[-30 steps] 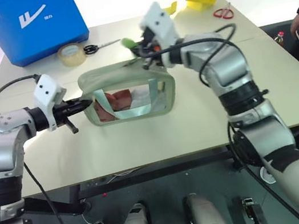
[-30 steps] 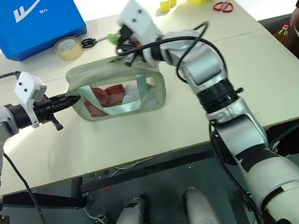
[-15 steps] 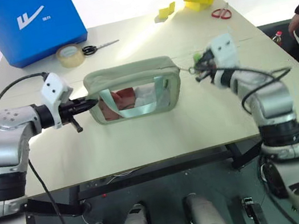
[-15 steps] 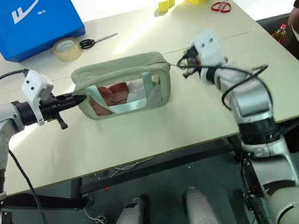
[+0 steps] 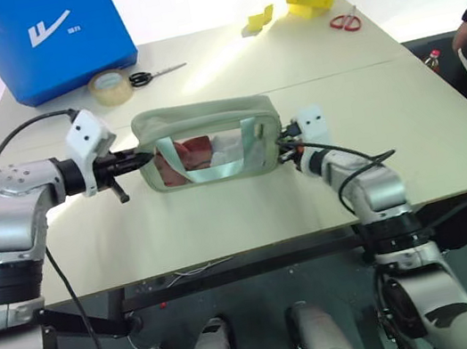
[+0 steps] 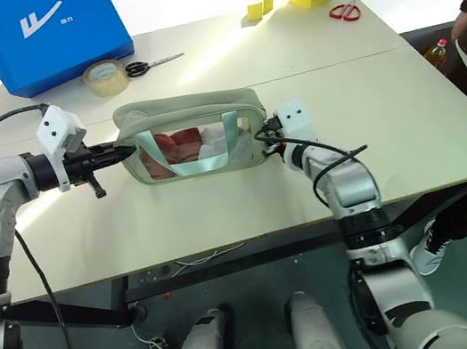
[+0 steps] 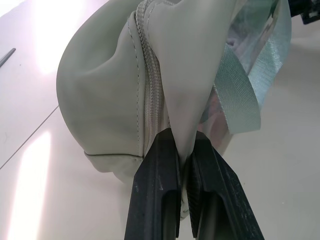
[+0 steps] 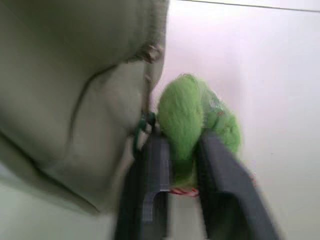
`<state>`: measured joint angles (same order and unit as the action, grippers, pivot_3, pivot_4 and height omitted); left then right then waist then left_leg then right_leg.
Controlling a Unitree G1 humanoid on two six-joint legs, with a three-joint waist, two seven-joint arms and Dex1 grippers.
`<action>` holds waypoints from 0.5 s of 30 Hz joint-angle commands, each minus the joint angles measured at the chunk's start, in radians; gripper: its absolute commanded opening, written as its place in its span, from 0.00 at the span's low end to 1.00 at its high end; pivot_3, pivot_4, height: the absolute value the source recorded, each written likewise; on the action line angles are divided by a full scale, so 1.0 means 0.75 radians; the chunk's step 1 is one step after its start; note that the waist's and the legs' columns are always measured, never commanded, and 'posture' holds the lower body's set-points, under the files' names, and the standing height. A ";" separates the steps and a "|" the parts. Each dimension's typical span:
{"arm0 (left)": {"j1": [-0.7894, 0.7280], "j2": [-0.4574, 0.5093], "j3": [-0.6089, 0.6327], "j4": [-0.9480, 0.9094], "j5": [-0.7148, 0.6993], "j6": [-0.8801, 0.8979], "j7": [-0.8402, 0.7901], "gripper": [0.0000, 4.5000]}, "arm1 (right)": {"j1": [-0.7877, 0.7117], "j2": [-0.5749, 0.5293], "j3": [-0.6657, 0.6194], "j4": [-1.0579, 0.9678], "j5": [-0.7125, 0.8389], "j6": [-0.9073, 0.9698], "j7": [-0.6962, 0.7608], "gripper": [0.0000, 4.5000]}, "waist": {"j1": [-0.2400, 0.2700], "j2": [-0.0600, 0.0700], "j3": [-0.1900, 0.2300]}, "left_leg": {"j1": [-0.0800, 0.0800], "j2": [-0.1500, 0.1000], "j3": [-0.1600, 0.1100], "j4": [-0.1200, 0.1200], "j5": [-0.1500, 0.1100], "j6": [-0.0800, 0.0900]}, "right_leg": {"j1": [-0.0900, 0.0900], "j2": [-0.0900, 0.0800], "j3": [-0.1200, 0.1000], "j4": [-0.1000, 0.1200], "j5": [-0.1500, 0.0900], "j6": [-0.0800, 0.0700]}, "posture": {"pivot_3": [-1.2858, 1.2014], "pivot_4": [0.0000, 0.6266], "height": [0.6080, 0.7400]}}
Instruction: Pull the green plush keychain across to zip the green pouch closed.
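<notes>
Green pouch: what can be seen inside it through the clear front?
Through the clear window of the green pouch, red and white contents show, partly crossed by the light green strap. What they are cannot be told; the fabric walls hide the rest.

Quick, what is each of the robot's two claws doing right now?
Left gripper: shut, pinching the end of the green pouch.
Right gripper: the green plush keychain sits between its fingers at the pouch's other end; grip unclear.

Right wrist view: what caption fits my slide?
Green plush keychain between the right end effector fingers, beside the green pouch.
</notes>
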<state>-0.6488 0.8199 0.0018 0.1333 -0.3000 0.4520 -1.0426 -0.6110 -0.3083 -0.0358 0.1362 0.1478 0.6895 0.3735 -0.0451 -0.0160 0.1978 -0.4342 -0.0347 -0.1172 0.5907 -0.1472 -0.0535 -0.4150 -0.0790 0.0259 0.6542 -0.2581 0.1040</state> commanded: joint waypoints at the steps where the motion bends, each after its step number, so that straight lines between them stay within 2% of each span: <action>1: 0.009 0.032 0.049 -0.035 0.005 -0.013 0.009 0.00 | -0.085 -0.142 -0.052 -0.028 0.029 -0.022 0.113 0.57 | -0.002 0.000 0.000 | 0.000 0.000 0.000 0.000 0.000 0.000 | 0.000 0.000 0.000 0.000 0.000 0.000 | 0.52 0.24 1.00; 4: 0.017 0.032 0.059 -0.030 0.009 -0.021 0.015 0.00 | -0.175 -0.356 -0.072 0.000 0.094 -0.034 0.352 0.92 | -0.002 0.001 0.001 | 0.000 0.000 0.000 -0.001 0.000 0.000 | 0.000 0.000 0.000 -0.001 0.000 0.000 | 0.52 0.24 1.00; 5: 0.017 0.033 0.061 -0.026 0.011 -0.024 0.014 0.00 | -0.197 -0.414 -0.073 -0.001 0.130 -0.031 0.447 0.99 | -0.001 0.002 0.001 | 0.000 0.000 0.000 -0.001 0.000 0.000 | 0.000 0.000 0.000 -0.001 0.000 0.000 | 0.52 0.24 1.00; 8: 0.009 0.038 0.068 -0.012 0.014 -0.031 0.011 0.00 | -0.231 -0.587 -0.056 -0.094 0.283 0.012 0.780 0.99 | -0.002 0.001 0.001 | 0.000 0.000 0.000 -0.003 0.000 0.000 | 0.000 0.000 0.000 -0.004 0.000 0.000 | 0.52 0.24 1.00; 11: -0.001 0.038 0.084 -0.002 -0.008 -0.021 -0.003 0.00 | -0.233 -0.671 -0.036 -0.205 0.407 0.078 0.962 0.99 | -0.006 0.001 0.001 | 0.000 0.001 0.000 -0.006 -0.001 0.001 | 0.001 0.000 -0.001 -0.007 0.000 0.001 | 0.52 0.24 1.00; 12: -0.004 0.041 0.095 -0.006 -0.030 -0.003 -0.018 0.17 | -0.235 -0.685 -0.028 -0.232 0.426 0.090 0.990 1.00 | -0.007 0.001 0.001 | 0.000 0.001 0.001 -0.006 -0.001 0.001 | 0.001 0.000 -0.001 -0.007 0.001 0.003 | 0.52 0.24 1.00; 13: -0.007 0.051 0.114 -0.019 -0.064 0.029 -0.043 0.23 | -0.239 -0.693 -0.024 -0.265 0.447 0.105 1.009 1.00 | -0.007 0.001 0.001 | 0.000 0.001 0.001 -0.006 -0.001 0.001 | 0.001 0.000 -0.001 -0.007 0.001 0.003 | 0.52 0.24 1.00; 15: -0.039 0.073 0.158 -0.006 -0.110 0.094 -0.054 0.46 | -0.250 -0.692 -0.015 -0.304 0.462 0.125 1.010 1.00 | -0.004 0.001 0.001 | 0.000 0.001 0.001 -0.005 -0.001 0.001 | 0.001 0.000 -0.001 -0.007 0.000 0.001 | 0.52 0.24 1.00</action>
<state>-0.6383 0.8330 0.0526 0.1380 -0.3471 0.4961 -1.0736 -0.7682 -0.8096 -0.0364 -0.0466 0.4653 0.7747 1.1188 -0.0480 -0.0156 0.1987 -0.4342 -0.0339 -0.1169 0.5871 -0.1479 -0.0526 -0.4145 -0.0791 0.0254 0.6491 -0.2585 0.1041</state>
